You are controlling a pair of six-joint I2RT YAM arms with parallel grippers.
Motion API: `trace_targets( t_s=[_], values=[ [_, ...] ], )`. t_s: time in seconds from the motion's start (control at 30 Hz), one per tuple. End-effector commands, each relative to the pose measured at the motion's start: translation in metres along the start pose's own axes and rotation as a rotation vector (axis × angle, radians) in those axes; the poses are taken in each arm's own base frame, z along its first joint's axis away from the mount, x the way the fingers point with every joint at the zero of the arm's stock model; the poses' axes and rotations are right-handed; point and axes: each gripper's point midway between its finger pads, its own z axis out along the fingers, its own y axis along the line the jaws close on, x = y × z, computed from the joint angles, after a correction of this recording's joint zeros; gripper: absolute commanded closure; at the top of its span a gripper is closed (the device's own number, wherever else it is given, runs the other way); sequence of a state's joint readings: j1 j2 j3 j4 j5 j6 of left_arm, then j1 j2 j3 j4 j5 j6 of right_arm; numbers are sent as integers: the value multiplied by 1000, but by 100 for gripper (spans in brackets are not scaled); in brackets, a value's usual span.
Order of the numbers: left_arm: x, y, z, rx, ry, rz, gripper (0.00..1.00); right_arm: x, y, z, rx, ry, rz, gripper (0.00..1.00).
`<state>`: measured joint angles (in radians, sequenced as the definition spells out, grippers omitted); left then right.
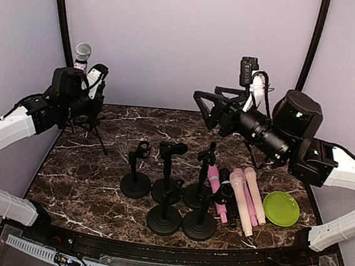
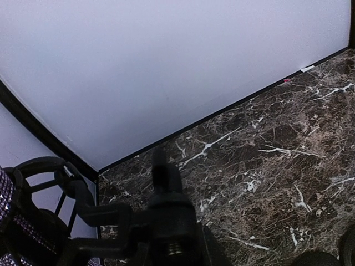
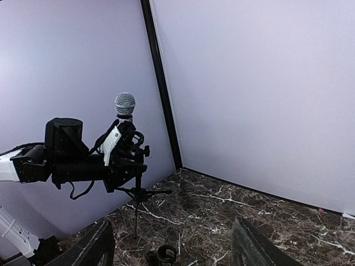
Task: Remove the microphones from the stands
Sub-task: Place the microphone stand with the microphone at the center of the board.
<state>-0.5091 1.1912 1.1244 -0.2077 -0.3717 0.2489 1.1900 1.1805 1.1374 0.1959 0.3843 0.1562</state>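
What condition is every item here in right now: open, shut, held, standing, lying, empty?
left tool: shut, apparently on the tripod stand's top joint.
right tool: open, empty, raised above the table.
silver-headed microphone: upright, seated in its stand.
tripod stand: upright, legs spread.
desk stands: five, upright, clips empty.
loose microphones: lying flat together.
green plate: empty.

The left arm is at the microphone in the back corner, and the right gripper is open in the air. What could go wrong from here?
1. The stand is held up off the table; if the left gripper slips while the microphone is pulled, it may fall.
2. The open right gripper must cross over the small stands in the middle; travelling low, it could knock them over.
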Motion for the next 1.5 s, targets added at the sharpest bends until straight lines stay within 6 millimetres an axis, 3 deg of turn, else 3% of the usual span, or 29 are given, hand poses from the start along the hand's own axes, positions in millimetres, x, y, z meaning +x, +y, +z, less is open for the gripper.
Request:
trace_targets(
  t_s=[0.0,0.17,0.2,0.23,0.27,0.67,0.87,1.17,1.47],
  values=[
    [-28,44,-28,-161,-201,-132,100,-10,-10,-4,27,-52,36,27],
    [17,23,-14,-122,-186,-217,100,-6,-11,-3,24,-45,48,27],
    [14,21,-17,-109,-219,-236,100,-6,-11,-3,24,-44,49,27],
    [27,15,-14,-92,-205,-241,100,-5,-12,-3,26,-43,50,27],
    [24,13,-16,-77,-233,-253,100,-5,-12,-3,27,-43,52,27],
    [77,-10,-7,-37,-226,-294,100,5,-15,-2,33,-33,74,27],
    [89,-28,-3,36,-234,-302,97,6,-15,-2,33,-36,83,27],
    [105,-38,9,51,-180,-256,91,8,-17,-5,34,-40,94,27],
    [117,-39,12,39,-150,-258,67,4,-23,-12,48,-64,105,26]
  ],
)
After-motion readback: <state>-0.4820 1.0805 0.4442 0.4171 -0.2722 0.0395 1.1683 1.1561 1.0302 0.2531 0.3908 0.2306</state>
